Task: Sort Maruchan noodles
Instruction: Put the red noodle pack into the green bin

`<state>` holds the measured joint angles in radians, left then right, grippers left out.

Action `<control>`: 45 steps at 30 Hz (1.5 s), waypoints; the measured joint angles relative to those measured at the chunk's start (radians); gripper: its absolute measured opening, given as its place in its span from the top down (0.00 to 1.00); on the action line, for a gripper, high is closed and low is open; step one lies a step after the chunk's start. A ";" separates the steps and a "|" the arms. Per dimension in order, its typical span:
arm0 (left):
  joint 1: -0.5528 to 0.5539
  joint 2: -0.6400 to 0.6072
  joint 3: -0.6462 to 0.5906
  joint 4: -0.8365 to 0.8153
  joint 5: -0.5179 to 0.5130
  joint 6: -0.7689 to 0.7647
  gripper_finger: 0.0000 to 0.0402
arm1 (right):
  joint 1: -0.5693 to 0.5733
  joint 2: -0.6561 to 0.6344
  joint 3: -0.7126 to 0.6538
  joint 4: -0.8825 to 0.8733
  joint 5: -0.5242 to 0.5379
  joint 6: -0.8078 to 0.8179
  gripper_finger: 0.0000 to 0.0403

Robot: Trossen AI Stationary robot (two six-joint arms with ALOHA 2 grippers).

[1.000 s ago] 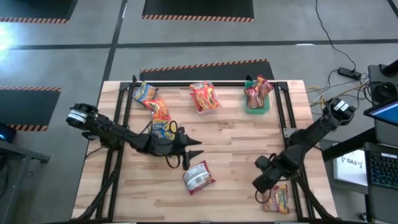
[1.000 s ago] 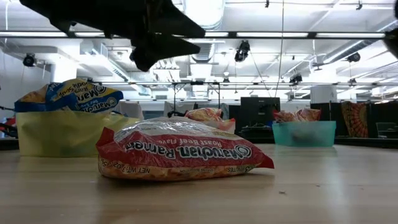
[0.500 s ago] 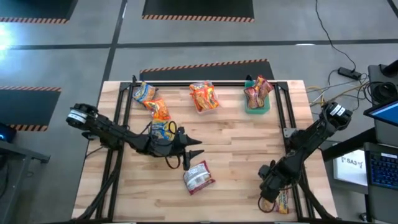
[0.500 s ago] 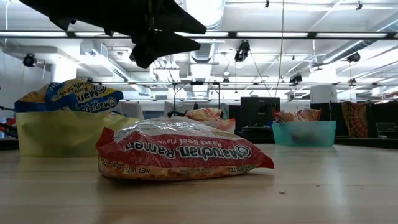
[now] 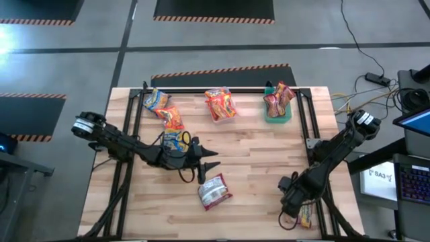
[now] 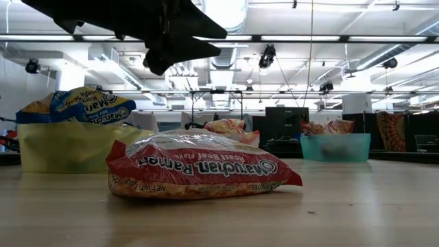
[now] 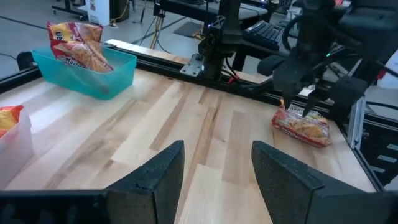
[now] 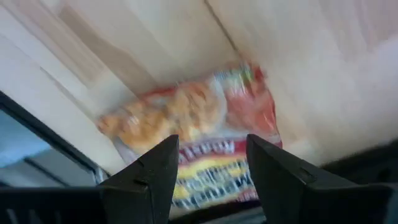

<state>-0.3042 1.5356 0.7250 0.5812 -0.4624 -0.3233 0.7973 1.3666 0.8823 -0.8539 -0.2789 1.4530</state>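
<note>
A red-and-silver Maruchan packet (image 5: 215, 191) lies flat at mid-table, and fills the low view as the same packet (image 6: 199, 168). My left gripper (image 5: 213, 160) hovers open just beyond it, fingers level and pointing toward the right edge. An orange-red packet (image 5: 306, 216) lies flat at the near right corner. My right gripper (image 5: 289, 212) hangs open above it, fingers pointing down. In the right wrist view the packet (image 8: 199, 124) shows past the open right gripper (image 8: 208, 168). In the left wrist view the right arm's fingers stand just above that packet (image 7: 301, 124).
At the far edge stand a green tub (image 5: 279, 111) with dark red packets and a clear tub (image 5: 220, 107) with orange packets. A yellow tub (image 5: 176, 140) holds a yellow-and-blue packet. One orange packet lies at the far left. A black frame rail (image 5: 316, 144) runs along the right edge.
My right gripper has swung toward the near right corner and come over the orange-red packet, covering part of it in the high view. It rolled about its own pointing line and stayed open. The packets have not moved.
</note>
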 joint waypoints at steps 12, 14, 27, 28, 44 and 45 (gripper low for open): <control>0.000 0.000 0.000 -0.007 0.000 -0.005 0.57 | 0.022 0.019 0.029 0.146 -0.047 0.124 0.56; 0.000 0.000 0.000 -0.007 0.000 -0.001 0.57 | 0.042 0.033 0.028 0.138 -0.079 0.159 0.56; 0.000 0.001 -0.001 -0.029 0.000 0.000 0.57 | 0.134 0.193 0.027 0.144 -0.290 0.234 0.56; 0.000 0.001 -0.001 -0.029 0.000 0.000 0.57 | 0.132 0.202 0.027 0.146 -0.296 0.221 0.56; 0.000 0.001 -0.002 -0.035 0.000 0.000 0.57 | -0.008 0.136 0.026 0.126 -0.044 0.041 0.56; 0.000 0.001 -0.002 -0.039 0.000 0.000 0.57 | -0.023 0.122 0.026 0.111 -0.005 0.034 0.56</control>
<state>-0.3042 1.5368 0.7235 0.5418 -0.4622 -0.3232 0.7743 1.4890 0.9081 -0.7425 -0.2842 1.4875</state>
